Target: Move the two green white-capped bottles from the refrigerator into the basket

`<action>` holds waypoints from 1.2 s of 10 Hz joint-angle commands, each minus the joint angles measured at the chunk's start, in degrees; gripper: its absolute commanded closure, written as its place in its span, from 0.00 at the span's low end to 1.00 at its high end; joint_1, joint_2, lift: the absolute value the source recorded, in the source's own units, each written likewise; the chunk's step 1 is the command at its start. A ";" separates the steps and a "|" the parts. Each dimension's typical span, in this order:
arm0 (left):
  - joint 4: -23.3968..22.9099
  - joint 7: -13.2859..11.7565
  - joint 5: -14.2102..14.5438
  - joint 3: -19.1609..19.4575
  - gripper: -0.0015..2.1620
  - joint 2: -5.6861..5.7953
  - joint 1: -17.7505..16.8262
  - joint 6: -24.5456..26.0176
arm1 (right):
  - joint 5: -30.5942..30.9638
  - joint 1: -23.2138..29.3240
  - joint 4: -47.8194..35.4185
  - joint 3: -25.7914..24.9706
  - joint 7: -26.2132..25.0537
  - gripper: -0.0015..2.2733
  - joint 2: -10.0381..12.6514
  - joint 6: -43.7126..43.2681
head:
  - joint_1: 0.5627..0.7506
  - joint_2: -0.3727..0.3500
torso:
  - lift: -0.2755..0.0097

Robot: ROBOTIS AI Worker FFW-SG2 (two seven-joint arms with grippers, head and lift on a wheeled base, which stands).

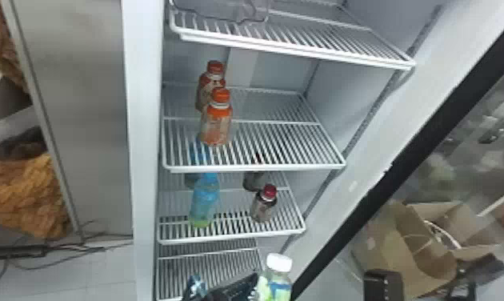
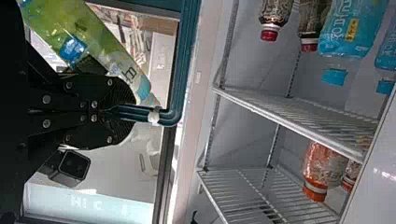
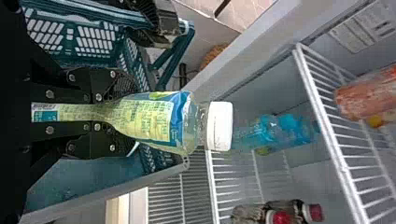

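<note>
Bottle well up off the basket floor: green white-capped btl (image 3: 156,121) tilted, cap forward and down, clamped low on body btwn jaws of R gripper (image 3: 131,117), in front of fridge shelves (image 1: 255,168). Body pinched narrow there. Soft plastic, prob.; too hard a squeeze = more buckling, poss. twist in grip; too light = slip.

L gripper (image 2: 127,112): jaws together on basket handle (image 2: 187,56), basket (image 3: 93,39) hung below. Main risk: swing or tilt about that single hold if nudged by R arm or btl. Next: snag on handle or rim while lowering, w/ R jaws aimed forward and down. Prob. needs wrist tipped over; tight turn near shelf edges, poss. knock on blue btl (image 1: 204,200).

Green btl-like shape (image 2: 93,32) below L jaws: cannot tell if 2nd of pair, or if in basket. If so, poss. clash at drop-in.
</note>
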 commanded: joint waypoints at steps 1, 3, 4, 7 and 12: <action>0.00 0.00 0.01 -0.01 0.56 0.00 0.01 0.00 | -0.64 -0.56 0.98 0.03 0.60 0.42 -0.10 0.87 | 0.70 0.03 | 0.95; 0.00 0.00 0.01 -0.01 0.56 0.00 0.01 0.00 | -0.52 -0.84 1.40 -0.08 1.13 0.25 -0.10 0.87 | 0.70 0.03 | 0.95; 0.00 0.00 0.01 -0.01 0.56 0.00 0.01 0.00 | -0.41 -0.98 1.26 -0.20 1.13 0.25 -0.10 0.87 | 0.70 0.03 | 0.95; 0.00 0.00 0.01 0.22 0.56 0.00 0.15 0.00 | 0.05 -1.12 1.12 -0.43 1.39 0.23 -0.10 0.73 | 0.70 0.03 | 0.95; 0.00 -0.09 0.01 -0.01 0.56 -0.09 0.01 0.14 | 8.73 -0.70 -2.40 -2.03 1.30 0.23 0.52 -4.19 | 0.70 0.03 | 0.95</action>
